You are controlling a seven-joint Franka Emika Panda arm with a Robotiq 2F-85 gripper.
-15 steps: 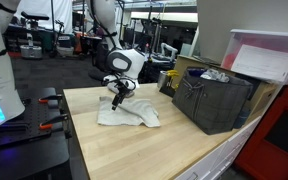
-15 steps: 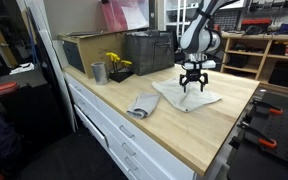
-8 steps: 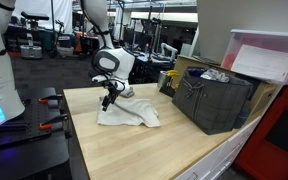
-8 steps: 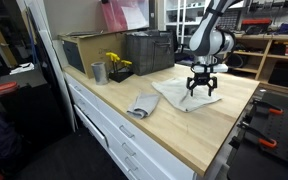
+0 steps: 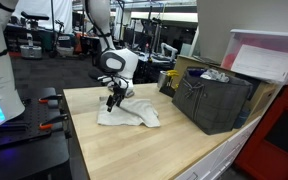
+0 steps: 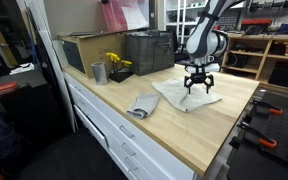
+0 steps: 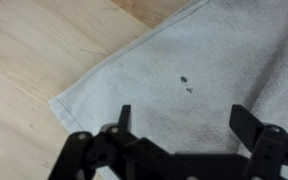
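Operator: Cloth was what we had under the arm. Reading left to right in an exterior view, we saw a small metal cup [image 6: 99, 72], then a folded grey cloth [image 6: 142, 104] near the front edge. After that came the pale grey terry towel [image 6: 189, 96], spread flat on the light wooden table [image 6: 184, 140].

Observer: And the black two-finger gripper [image 6: 198, 88]?

Operator: It hung close over the towel's far part, jaws spread wide, nothing between them. We could not tell whether the tips touched the pile. In the wrist view we looked past both fingers [image 7: 124, 118] at a towel corner and two small dark specks [image 7: 185, 83] on the weave.

Observer: How did we judge it would handle?

Operator: Light, soft and limp; neither fragile nor slippery. We reckoned it would sag and trail rather than lift as a sheet, and might slide on the smooth wood if pushed.

Observer: Where to grip, then?

Operator: We judged a corner or hem best, pinched from above across a raised fold. The flat middle offered little to bite.
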